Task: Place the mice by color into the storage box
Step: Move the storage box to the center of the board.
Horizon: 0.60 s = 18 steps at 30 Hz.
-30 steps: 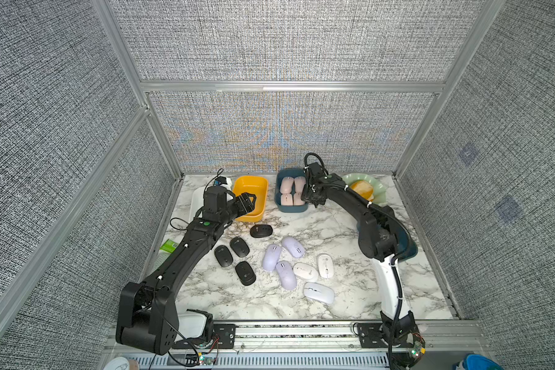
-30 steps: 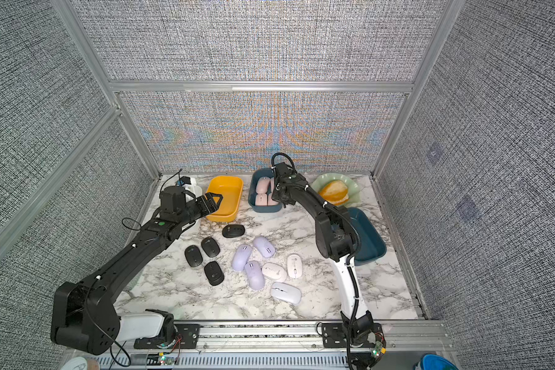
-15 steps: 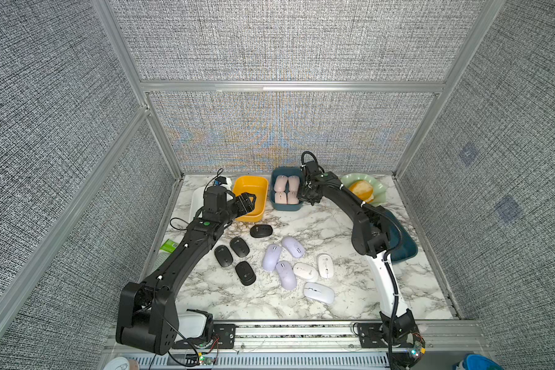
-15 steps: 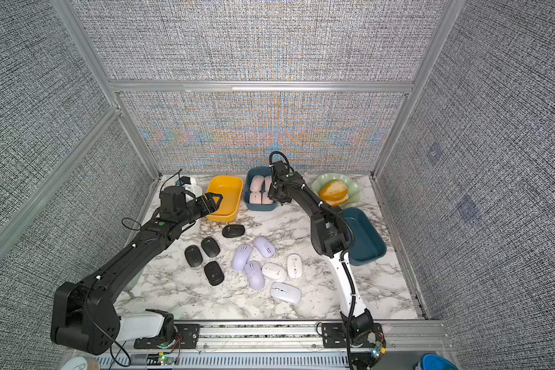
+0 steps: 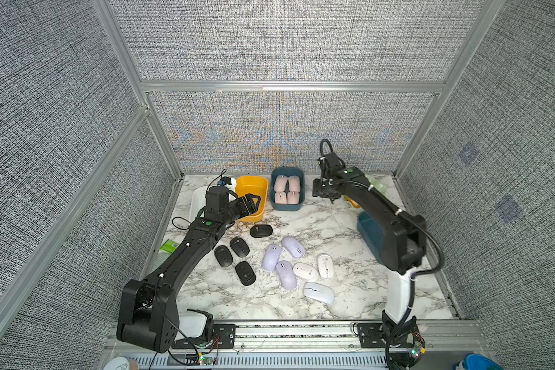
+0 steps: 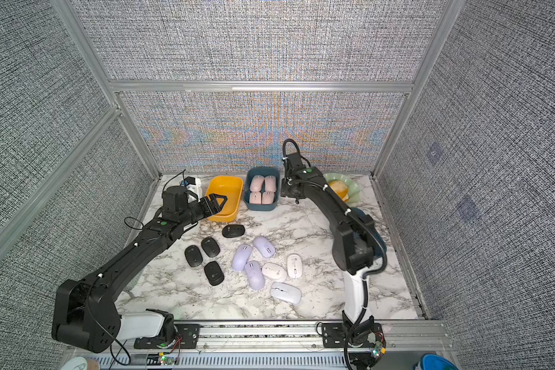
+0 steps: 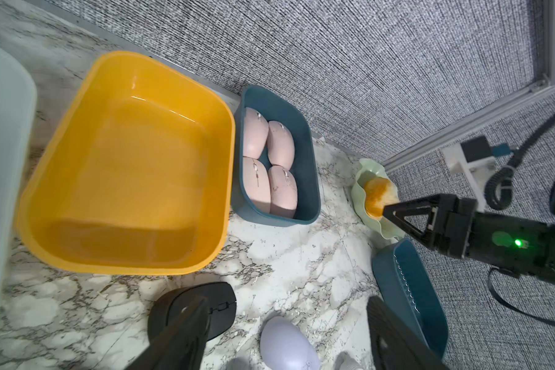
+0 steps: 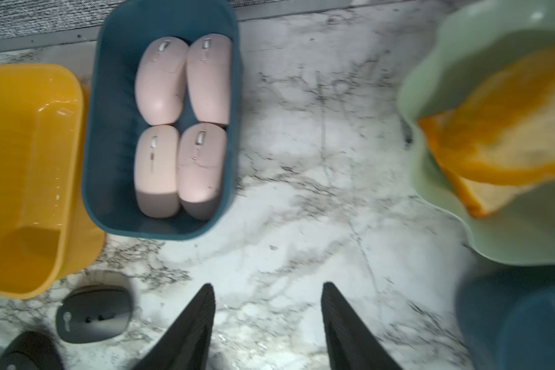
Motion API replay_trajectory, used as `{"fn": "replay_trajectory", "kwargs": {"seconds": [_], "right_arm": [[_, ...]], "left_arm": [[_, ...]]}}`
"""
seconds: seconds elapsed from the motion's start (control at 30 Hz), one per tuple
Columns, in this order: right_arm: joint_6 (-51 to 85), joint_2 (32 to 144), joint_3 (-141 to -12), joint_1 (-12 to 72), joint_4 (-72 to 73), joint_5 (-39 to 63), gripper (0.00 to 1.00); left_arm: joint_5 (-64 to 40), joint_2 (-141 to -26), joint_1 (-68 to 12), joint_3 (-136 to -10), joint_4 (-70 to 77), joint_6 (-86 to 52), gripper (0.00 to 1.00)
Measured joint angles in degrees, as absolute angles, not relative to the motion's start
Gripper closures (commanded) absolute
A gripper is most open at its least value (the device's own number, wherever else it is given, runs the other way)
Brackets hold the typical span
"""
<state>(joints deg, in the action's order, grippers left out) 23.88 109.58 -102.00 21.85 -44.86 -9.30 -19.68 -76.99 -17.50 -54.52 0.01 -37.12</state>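
Overhead, white mice [image 5: 326,265] visible; right wrist view misses them.

open marble strip [image 8: 318,160] between pink-filled blue box [image 8: 109,144] and green dish [image 8: 510,230], mice [image 5: 271,257] crowding the middle

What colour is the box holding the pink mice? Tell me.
Dark teal-blue; the storage box shows best in the right wrist view.
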Motion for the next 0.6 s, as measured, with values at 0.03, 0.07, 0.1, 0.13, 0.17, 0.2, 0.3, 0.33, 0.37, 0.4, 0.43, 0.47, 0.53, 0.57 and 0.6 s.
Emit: {"fn": "replay_trajectory", "kwargs": {"seconds": [0.03, 0.07, 0.1, 0.13, 0.17, 0.2, 0.3, 0.33, 0.37, 0.4, 0.43, 0.47, 0.53, 0.57, 0.6], "right_arm": [[23.8, 105.5, -96.4, 20.1, -43.5, -10.2, 0.30], [23.8, 102.0, -91.5, 18.4, -42.5, -10.9, 0.29], [23.7, 99.1, -87.1, 16.5, -41.6, -11.3, 0.28], [23.8, 96.9, -83.4, 14.7, -41.0, -11.9, 0.27], [23.8, 95.2, -80.0, 12.8, -40.6, -12.8, 0.26], [23.7, 94.4, -78.1, 11.6, -40.4, -12.8, 0.25], [23.3, 94.3, -73.6, 8.5, -39.2, -12.2, 0.25], [23.2, 94.8, -72.5, 7.8, -38.9, -12.0, 0.25], [22.8, 95.4, -71.5, 7.4, -38.6, -11.9, 0.25], [22.6, 95.8, -70.8, 7.2, -38.3, -11.6, 0.25], [22.6, 96.3, -70.3, 7.2, -38.0, -11.1, 0.25], [22.5, 96.7, -69.8, 7.2, -37.6, -10.7, 0.25], [22.2, 97.4, -69.3, 7.3, -36.9, -9.6, 0.26], [22.2, 97.8, -69.3, 7.5, -36.7, -9.4, 0.27], [22.2, 98.0, -69.3, 7.7, -36.5, -9.0, 0.29]], "left_arm": [[-20.3, -77.2, -18.0, -54.5, 0.4, -37.1, 0.21], [-21.1, -77.5, -18.6, -54.5, 0.6, -37.3, 0.21], [-21.8, -77.9, -19.4, -54.5, 0.8, -37.7, 0.21], [-22.6, -78.3, -20.1, -54.6, 0.8, -37.7, 0.21], [-23.4, -78.8, -21.1, -54.7, 0.8, -37.8, 0.21], [-24.0, -79.2, -21.8, -54.8, 0.8, -37.8, 0.21], [-25.9, -80.4, -23.9, -55.3, 0.8, -38.0, 0.21], [-26.4, -80.7, -24.3, -55.5, 0.8, -38.0, 0.21], [-27.0, -81.0, -24.6, -55.7, 0.8, -38.0, 0.21], [-27.2, -81.3, -24.6, -55.8, 0.8, -38.0, 0.21], [-27.4, -81.5, -24.6, -56.0, 0.8, -38.0, 0.21], [-27.6, -81.6, -24.7, -56.2, 0.7, -38.0, 0.21], [-27.6, -81.7, -24.7, -56.6, 0.4, -38.0, 0.21], [-27.6, -81.7, -24.7, -56.7, 0.5, -37.9, 0.21], [-27.6, -81.6, -24.7, -56.8, 0.5, -37.9, 0.21]]}}
